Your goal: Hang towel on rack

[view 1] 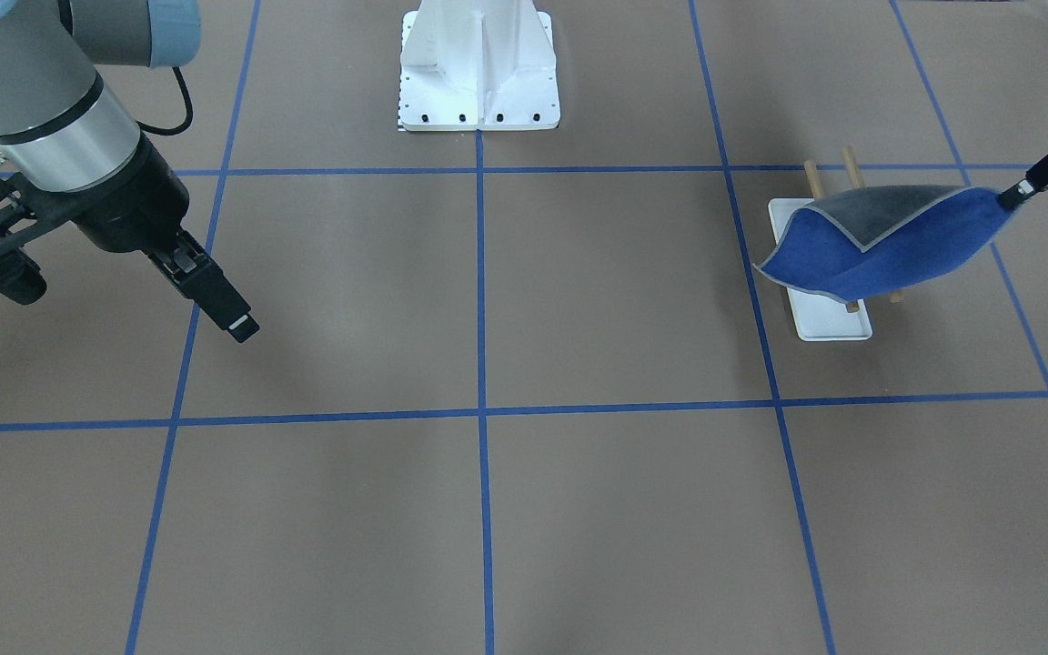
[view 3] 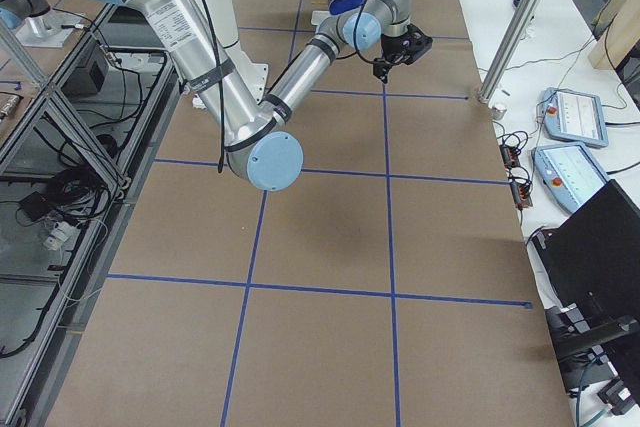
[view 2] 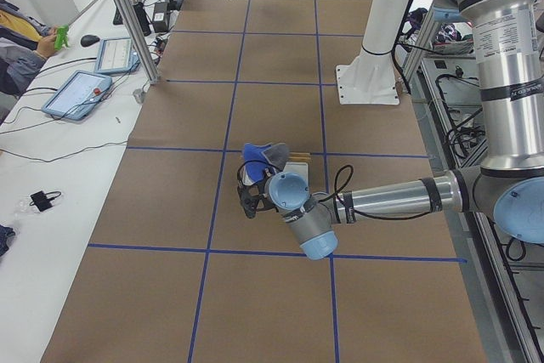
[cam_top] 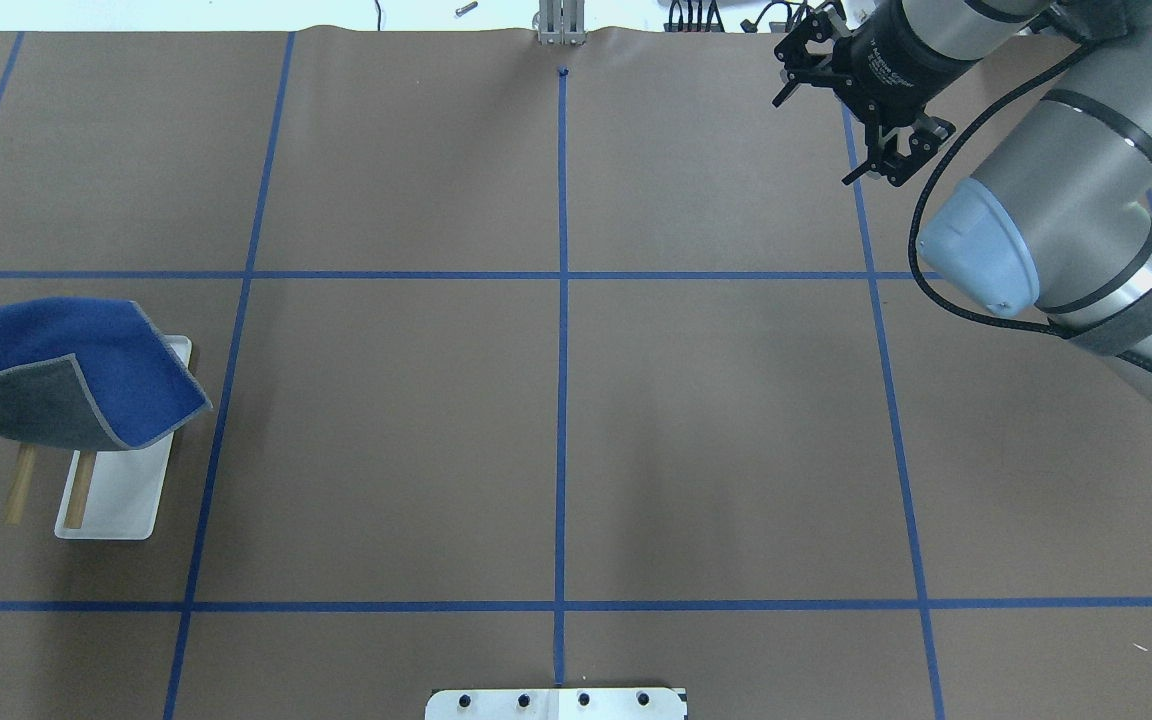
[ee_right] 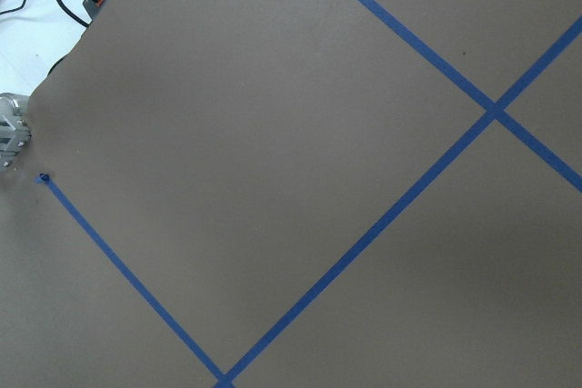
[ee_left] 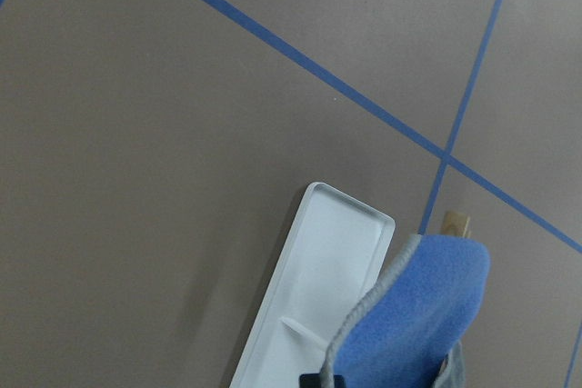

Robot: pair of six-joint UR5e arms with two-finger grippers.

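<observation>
The towel (view 1: pixel 888 241), blue with a grey face folded over, hangs from one corner in my left gripper (view 1: pixel 1013 196), which is shut on it. Its free part spreads above the rack, over the two wooden rods (view 1: pixel 813 179) and the white tray base (view 1: pixel 829 318). I cannot tell whether it touches the rods. In the overhead view the towel (cam_top: pixel 56 370) covers the far end of the rack (cam_top: pixel 126 490). In the left wrist view the towel (ee_left: pixel 418 315) is beside the tray (ee_left: pixel 318 288). My right gripper (view 1: pixel 240 326) is open and empty, far across the table.
The large white bolted pedestal (view 1: pixel 478 64) stands at the robot's side of the table, mid-width. Blue tape lines grid the brown table. An operators' desk with tablets (view 2: pixel 81 91) and a metal post (view 2: pixel 127 14) line the far edge.
</observation>
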